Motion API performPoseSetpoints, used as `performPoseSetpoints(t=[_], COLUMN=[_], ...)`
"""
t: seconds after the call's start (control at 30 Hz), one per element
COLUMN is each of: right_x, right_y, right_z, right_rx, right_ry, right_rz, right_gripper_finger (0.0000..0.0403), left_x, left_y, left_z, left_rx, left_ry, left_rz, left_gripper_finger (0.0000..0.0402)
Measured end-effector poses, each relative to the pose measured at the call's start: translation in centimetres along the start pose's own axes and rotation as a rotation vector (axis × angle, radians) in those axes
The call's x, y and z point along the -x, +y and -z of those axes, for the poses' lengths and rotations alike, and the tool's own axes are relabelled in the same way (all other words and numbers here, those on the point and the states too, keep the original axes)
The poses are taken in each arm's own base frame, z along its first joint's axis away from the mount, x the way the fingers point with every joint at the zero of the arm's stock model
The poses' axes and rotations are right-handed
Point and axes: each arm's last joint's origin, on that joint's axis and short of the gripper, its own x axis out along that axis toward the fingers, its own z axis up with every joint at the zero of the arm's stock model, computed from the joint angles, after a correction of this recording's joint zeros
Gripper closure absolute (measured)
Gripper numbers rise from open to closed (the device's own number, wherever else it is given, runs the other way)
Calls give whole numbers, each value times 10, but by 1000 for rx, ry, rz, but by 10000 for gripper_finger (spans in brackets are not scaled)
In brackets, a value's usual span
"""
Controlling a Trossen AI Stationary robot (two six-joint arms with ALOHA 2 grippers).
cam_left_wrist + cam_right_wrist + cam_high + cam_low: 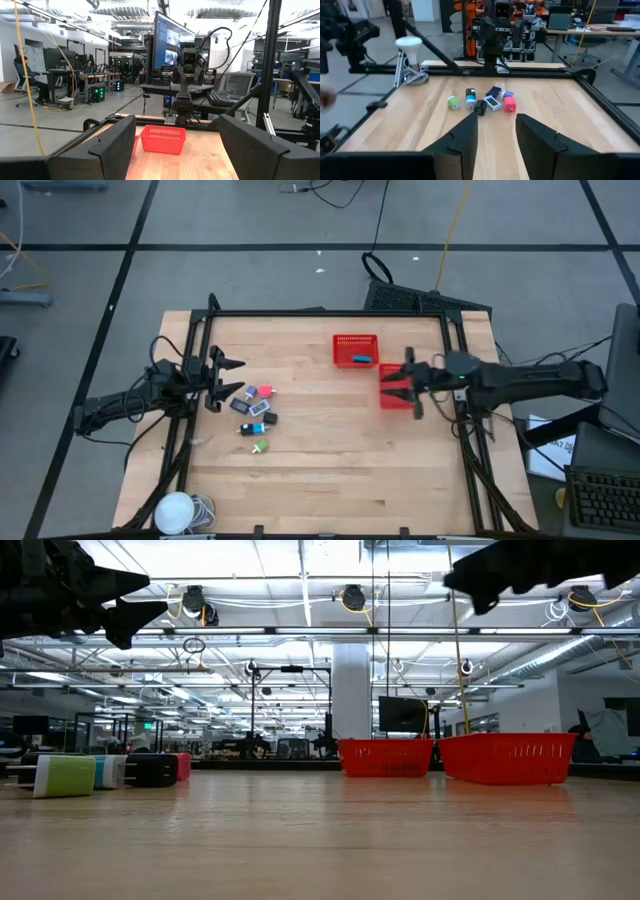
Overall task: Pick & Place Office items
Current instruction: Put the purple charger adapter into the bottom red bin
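The office items (255,410), small pieces in green, white, black, blue and pink, lie in a loose cluster on the wooden table's left half; the right wrist view shows them too (482,101). My left gripper (238,377) hovers open just beyond the cluster's far left, well above the table (140,595), with nothing between its fingers. My right gripper (392,383) hangs high over a red mesh basket (398,400) at the right, open and empty (497,135). A second red basket (355,350) stands farther back with a blue piece (362,360) inside.
Black frame rails (330,313) run along the table's far, left and right edges. A white round lamp (175,510) with a coiled cord sits at the near left corner. Bare wood (330,470) stretches between the cluster and the baskets and along the near side.
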Motion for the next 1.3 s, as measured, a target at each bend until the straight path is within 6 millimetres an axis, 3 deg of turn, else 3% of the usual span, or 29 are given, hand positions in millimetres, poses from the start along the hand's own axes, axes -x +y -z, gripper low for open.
performPoseSetpoints(t=[0.1,0.23,0.7,0.93,1.3], right_x=[16,26,28,27,27], right_y=[3,4,5,5,5], right_z=[1,17,75,86,86], right_rx=[6,41,-31,45,34], right_ry=[-11,-20,-51,-124,-131], right_rz=[-9,-10,-14,-8,-8], right_gripper_finger=[279,281,284,285,291], left_x=[0,0,0,0,0], left_y=[0,0,0,0,-3], left_z=[0,0,0,0,0], left_rx=[0,0,0,0,64], left_ry=[0,0,1,0,6], left_rz=[0,0,0,0,68], left_gripper_finger=[119,127,151,148,121])
